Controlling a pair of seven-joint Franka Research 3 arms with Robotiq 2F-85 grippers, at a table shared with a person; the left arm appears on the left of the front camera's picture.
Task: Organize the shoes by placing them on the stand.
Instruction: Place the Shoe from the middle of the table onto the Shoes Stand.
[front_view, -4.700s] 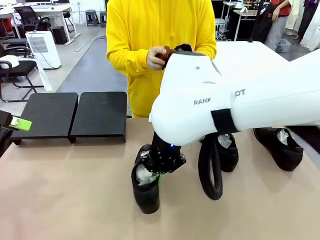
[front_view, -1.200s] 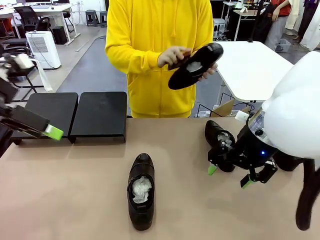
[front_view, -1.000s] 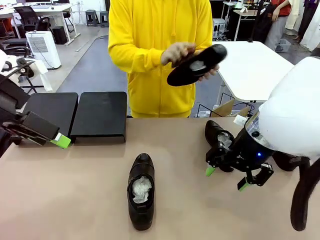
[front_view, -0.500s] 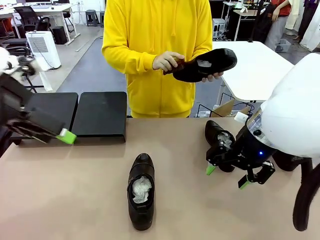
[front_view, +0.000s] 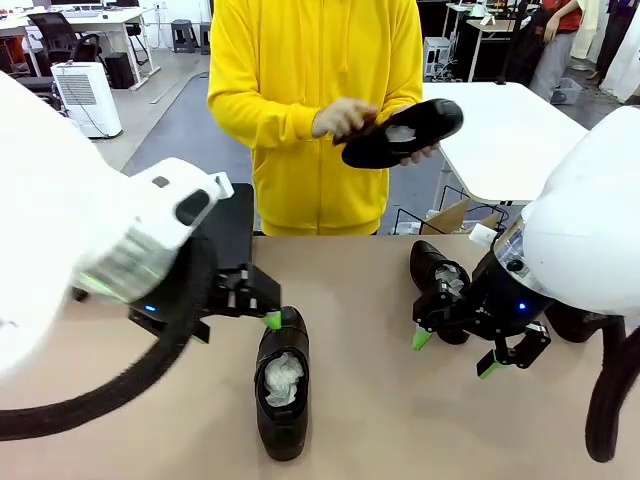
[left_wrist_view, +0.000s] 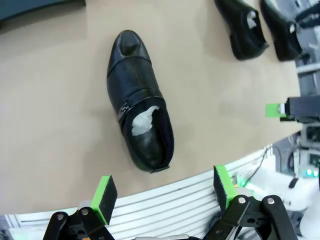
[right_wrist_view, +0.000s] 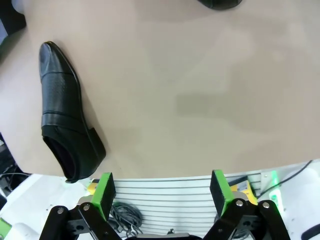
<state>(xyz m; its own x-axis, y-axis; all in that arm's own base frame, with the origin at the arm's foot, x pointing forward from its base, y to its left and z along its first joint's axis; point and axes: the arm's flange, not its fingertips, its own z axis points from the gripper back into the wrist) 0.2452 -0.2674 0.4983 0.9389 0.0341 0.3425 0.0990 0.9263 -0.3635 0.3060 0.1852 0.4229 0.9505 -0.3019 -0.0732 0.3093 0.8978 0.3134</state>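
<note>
Three shoes on table, fourth shoe in person's hands

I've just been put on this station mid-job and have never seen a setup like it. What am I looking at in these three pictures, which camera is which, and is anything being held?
Two white robot arms share a tan table with a person in yellow standing opposite. The wide picture comes from a fixed camera between the arms. The other two come from a camera on each wrist, looking out past that gripper's green-padded fingers.

The left gripper is open and empty, close to one shoe lying mid-table. The right gripper is also open and empty, beside a second shoe. A third shoe lies next to that one. The person's hands hold the fourth shoe above the table. The black stand sits toward the far left, partly behind the left arm.
</note>
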